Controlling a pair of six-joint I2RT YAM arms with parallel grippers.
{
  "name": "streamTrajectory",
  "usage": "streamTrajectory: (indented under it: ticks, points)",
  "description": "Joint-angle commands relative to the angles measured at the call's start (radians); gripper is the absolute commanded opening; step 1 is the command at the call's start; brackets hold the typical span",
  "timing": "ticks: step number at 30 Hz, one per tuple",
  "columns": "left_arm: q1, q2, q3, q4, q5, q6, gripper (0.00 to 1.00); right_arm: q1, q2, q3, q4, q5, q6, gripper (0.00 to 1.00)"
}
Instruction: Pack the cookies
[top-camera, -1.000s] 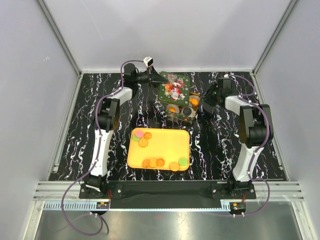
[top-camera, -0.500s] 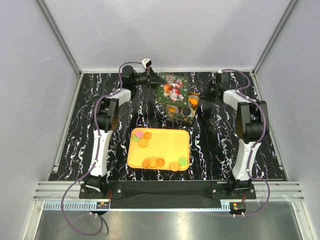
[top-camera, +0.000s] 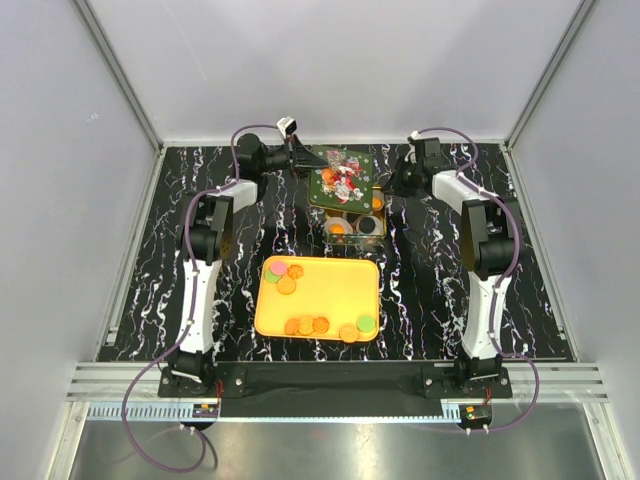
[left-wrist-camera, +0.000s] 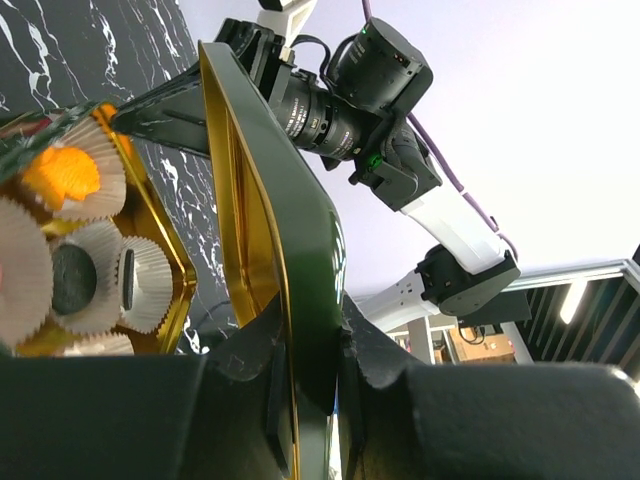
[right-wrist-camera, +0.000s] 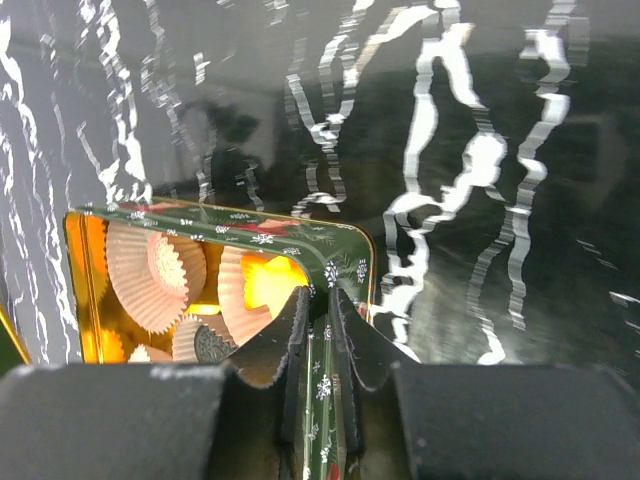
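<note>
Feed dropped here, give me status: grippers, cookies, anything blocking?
Left gripper shut on tin lid, right gripper on tin's rim. Lid held tilted above open tin. Cookies loose on tray. Nothing blocking.

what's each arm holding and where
left end effector: green lid, by its edge. right end effector: green snowflake rim near a corner of the tin.

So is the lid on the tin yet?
Not yet. The left gripper holds the lid tilted over the tin, the right gripper holds the tin's rim; paper cups with cookies show uncovered.
</note>
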Motion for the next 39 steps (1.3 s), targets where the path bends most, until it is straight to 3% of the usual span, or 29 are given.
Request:
streamTrajectory:
  ticks: [1,4,9,13,19,29,39]
  points:
    - [0.009,-0.085,-0.015,0.103,0.009,-0.023,0.04,0.037,0.025,0.043,-0.041,-0.051,-0.048,0.13]
    - [0.009,-0.093,-0.046,0.122,0.003,-0.024,0.04,0.039,0.025,0.04,-0.024,-0.071,-0.031,0.14]
    - [0.004,-0.116,-0.118,0.165,-0.02,-0.029,0.04,0.032,-0.021,0.017,0.002,-0.039,0.036,0.41]
    - [-0.005,-0.128,-0.164,0.226,-0.032,-0.06,0.04,-0.009,-0.059,0.012,0.004,-0.038,0.11,0.55]
    - [-0.023,-0.157,-0.258,0.272,-0.089,-0.048,0.04,-0.032,-0.149,-0.058,0.025,0.018,0.168,0.63]
    - [-0.073,-0.142,-0.284,0.237,-0.137,-0.006,0.05,-0.034,-0.217,-0.273,0.222,-0.111,0.234,0.79]
    - [-0.094,-0.133,-0.322,0.242,-0.18,0.011,0.06,-0.034,-0.287,-0.365,0.303,-0.087,0.271,0.91]
